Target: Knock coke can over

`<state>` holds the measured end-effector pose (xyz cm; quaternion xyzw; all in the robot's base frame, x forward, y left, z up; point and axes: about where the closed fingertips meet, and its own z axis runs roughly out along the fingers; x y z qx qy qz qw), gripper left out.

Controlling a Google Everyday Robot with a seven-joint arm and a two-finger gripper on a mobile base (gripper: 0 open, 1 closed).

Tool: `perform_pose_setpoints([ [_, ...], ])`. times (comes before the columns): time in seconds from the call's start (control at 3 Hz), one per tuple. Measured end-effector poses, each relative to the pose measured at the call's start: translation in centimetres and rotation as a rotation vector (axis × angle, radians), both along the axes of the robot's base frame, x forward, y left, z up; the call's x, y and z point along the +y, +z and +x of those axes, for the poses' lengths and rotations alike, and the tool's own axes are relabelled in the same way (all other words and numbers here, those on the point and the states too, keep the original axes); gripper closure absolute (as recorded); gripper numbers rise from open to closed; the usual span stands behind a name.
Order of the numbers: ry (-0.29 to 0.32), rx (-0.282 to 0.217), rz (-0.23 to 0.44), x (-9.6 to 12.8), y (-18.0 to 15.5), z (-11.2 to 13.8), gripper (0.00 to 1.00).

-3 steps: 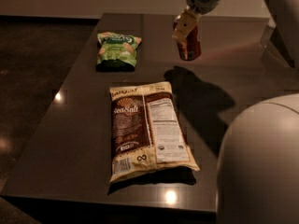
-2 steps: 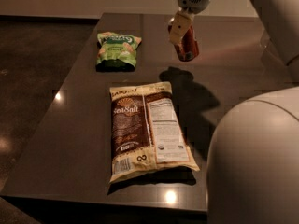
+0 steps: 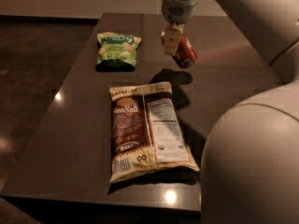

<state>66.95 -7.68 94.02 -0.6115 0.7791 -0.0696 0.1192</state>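
Note:
The coke can (image 3: pixel 186 54), small and dark red, is near the far right of the dark table (image 3: pixel 79 125). It is tilted, with its top leaning up and left against my gripper. My gripper (image 3: pixel 171 46) hangs down from the grey wrist at the top of the view and covers the can's upper end. The can's shadow lies on the table just in front of it.
A green chip bag (image 3: pixel 117 50) lies at the far left of the table. A large brown sea salt snack bag (image 3: pixel 147 129) lies flat in the middle. My pale arm (image 3: pixel 252 157) fills the right side of the view. The floor is dark to the left.
My gripper has moved a little left and down. The can has gone from nearly upright to clearly tilted.

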Motion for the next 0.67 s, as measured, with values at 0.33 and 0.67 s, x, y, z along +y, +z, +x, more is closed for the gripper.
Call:
perform_pose_setpoints([
  [0.33, 0.025, 0.015, -0.044, 0.3, -1.1, -0.4, 0.51],
  [0.67, 0.054, 0.036, -0.083, 0.7, -2.5, -0.6, 0.29],
])
